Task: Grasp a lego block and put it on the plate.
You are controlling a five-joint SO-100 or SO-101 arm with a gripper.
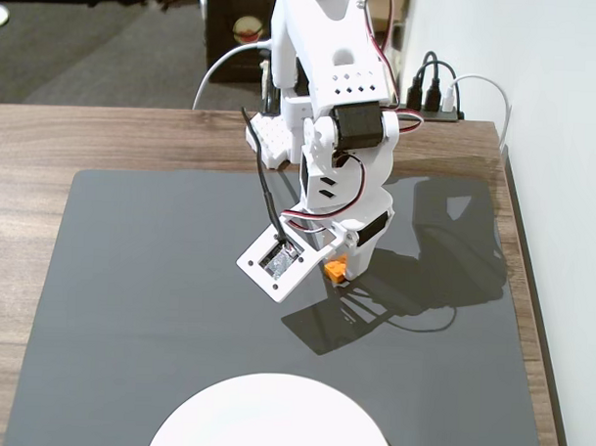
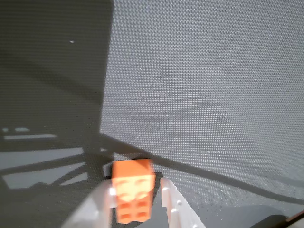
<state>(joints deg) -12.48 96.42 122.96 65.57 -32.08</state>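
The orange lego block (image 2: 134, 190) lies on the dark mat between my gripper's (image 2: 136, 186) two white fingers. The left finger touches its side. A narrow dark gap shows between the block and the right finger (image 2: 172, 202). In the fixed view the block (image 1: 333, 271) peeks out at the tip of my gripper (image 1: 341, 274), low over the mat's middle right. The white plate (image 1: 272, 418) lies at the front edge of the mat, well apart from the block, cut off by the frame.
The dark grey mat (image 1: 139, 296) covers most of the wooden table (image 1: 24, 223). The arm's base and cables (image 1: 430, 91) stand at the table's back edge. A white wall runs along the right side.
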